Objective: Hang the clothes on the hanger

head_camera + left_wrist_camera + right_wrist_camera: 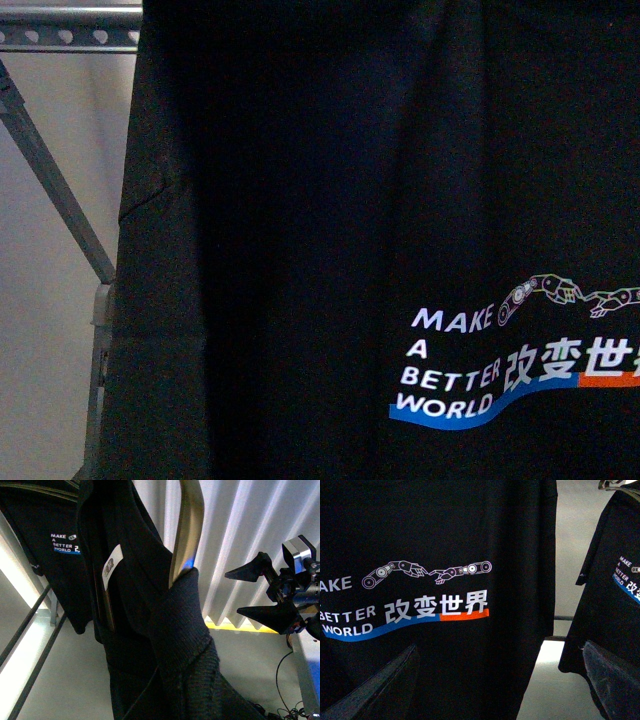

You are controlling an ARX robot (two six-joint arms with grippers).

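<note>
Black short-sleeved printed T-shirt (300,200) hangs right before you off the grey metal heart-punched rack rail (70,37), its length straight down. Your right gripper (500,645) gapes empty facing the print; left gripper (185,565) is buried in cloth, grip unclear.

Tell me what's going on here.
A black printed T-shirt hangs down past the grey rack's top rail, filling the front view. A second shirt hangs beside it. The right gripper is open and empty, clear of the cloth. Dark fabric bunches close against the left wrist camera, hiding the left gripper.
</note>
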